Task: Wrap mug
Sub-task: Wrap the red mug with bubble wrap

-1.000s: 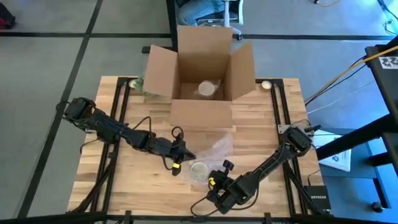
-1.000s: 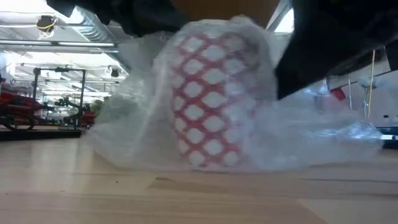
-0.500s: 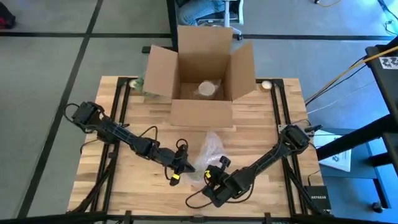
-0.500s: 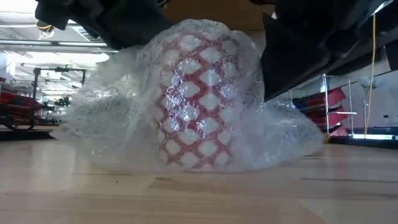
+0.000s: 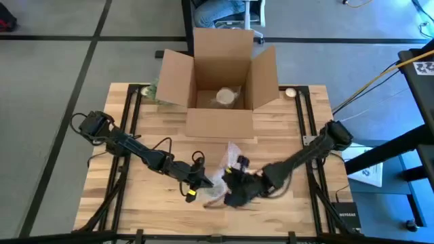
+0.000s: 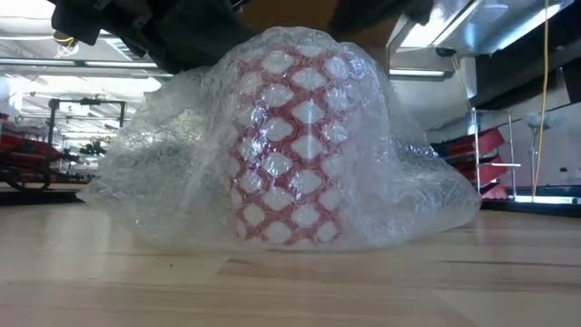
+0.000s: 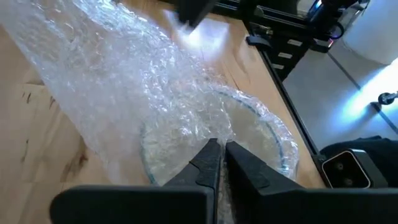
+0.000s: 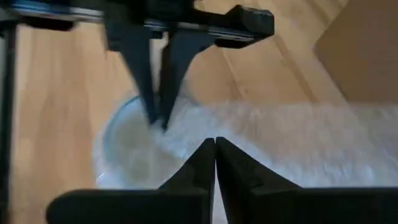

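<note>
Writing that can be read is scarce: only the small black box (image 5: pixel 347 218) lying beyond the table's corner behind the right arm carries pale lettering, too small to make out. The red-and-white patterned mug (image 6: pixel 290 150) stands upright on the pale wooden table (image 5: pixel 285 135), draped all over by the clear bubble wrap sheet (image 6: pixel 182 173), whose loose edges spread onto the wood on both sides of it. From above, the bundle sits directly between the two pincers, which face each other across it. The left gripper (image 5: pixel 202 179) reaches in from one side with its dark fingers (image 7: pixel 208 163) drawn together, pinching a fold of the wrap right at the mug's round rim, which shows as a clear ring just ahead of its fingertips. The right gripper (image 5: pixel 234 184) comes in from the opposite side, its fingers (image 8: pixel 214 155) likewise closed to a narrow seam above the wrap, clear of the rim; in its wrist view the left gripper's fingers stand beyond its own tips, with a clear gap between them. Past both pincers, farther from the table's near edge, an open brown cardboard box (image 5: pixel 220 81) stands with its flaps spread, a pale wrapped bundle (image 5: pixel 225 97) lying inside it. A loose tail of wrap (image 5: pixel 234 152) lies between the box and the right gripper. A small round pale object (image 5: pixel 290 92) rests near the table's far corner beside the box.
</note>
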### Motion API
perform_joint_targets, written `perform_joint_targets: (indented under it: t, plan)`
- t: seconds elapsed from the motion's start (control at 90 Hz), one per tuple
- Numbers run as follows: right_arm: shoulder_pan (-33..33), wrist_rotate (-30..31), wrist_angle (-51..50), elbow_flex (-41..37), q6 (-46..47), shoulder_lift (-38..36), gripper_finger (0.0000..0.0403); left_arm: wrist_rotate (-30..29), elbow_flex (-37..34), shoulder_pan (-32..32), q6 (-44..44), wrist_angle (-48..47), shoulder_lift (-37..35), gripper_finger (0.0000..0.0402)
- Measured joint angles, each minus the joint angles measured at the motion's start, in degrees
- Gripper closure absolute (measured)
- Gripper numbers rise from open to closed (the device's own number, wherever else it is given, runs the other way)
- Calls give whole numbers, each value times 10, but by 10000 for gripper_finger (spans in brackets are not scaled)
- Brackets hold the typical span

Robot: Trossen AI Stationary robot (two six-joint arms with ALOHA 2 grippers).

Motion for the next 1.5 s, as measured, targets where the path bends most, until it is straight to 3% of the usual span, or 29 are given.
perform_joint_targets:
  t: [0.178,0.711,1.0,1.289,1.5]
  plan:
    - [-13,-66,34,2,-14,58,403,0,0,0,1,0,0,400]
    - [-8,-41,88,0,-16,84,403,34,0,1,1,-3,-8,398]
    - [-8,-39,92,-1,-25,85,403,103,-1,20,3,-27,-29,315]
    - [-8,-41,93,-2,-27,86,403,3,0,-30,9,-215,-129,298]
    - [-9,-43,93,-2,-27,86,403,-34,0,-95,-100,-423,-170,298]
